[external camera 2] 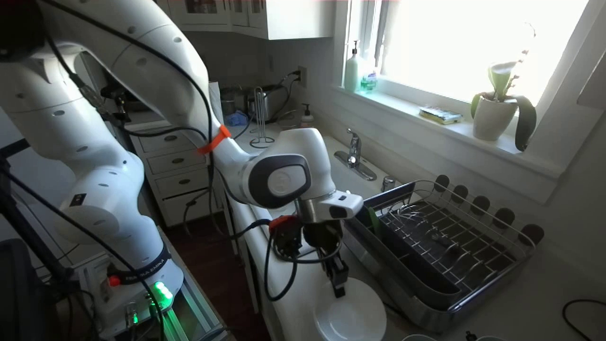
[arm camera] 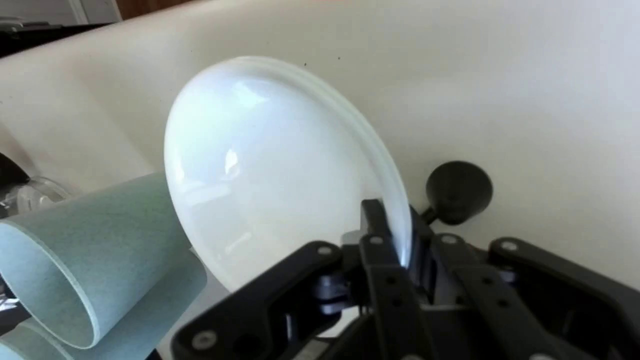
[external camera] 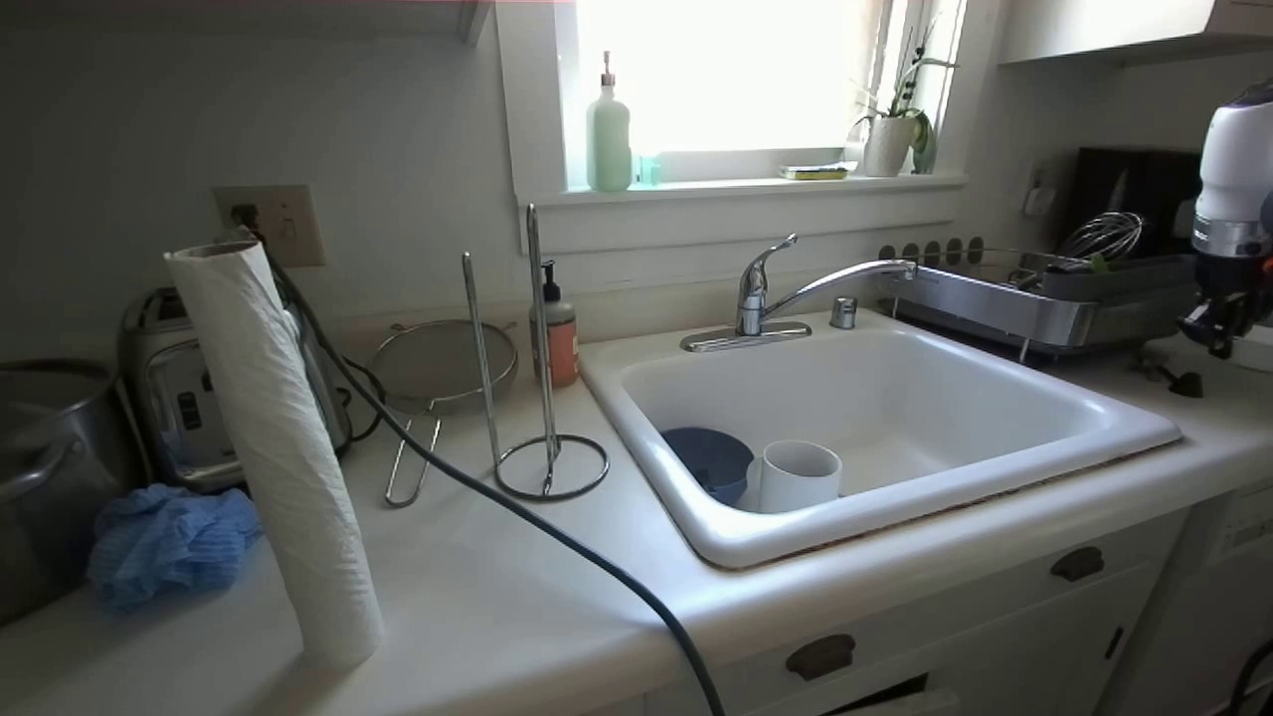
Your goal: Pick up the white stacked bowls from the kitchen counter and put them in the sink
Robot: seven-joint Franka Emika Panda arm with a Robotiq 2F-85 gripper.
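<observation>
Our claw [arm camera: 396, 220] pinches the white stacked bowls [arm camera: 280, 165] by the rim, over the tabletop [arm camera: 540, 100]; we fear so off-centre a hold could let them pivot down or slide apart

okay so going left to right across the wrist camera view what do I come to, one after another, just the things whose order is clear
Left to right in the wrist view: two pale green cups, white stacked bowls, black round-headed spoon.
</observation>
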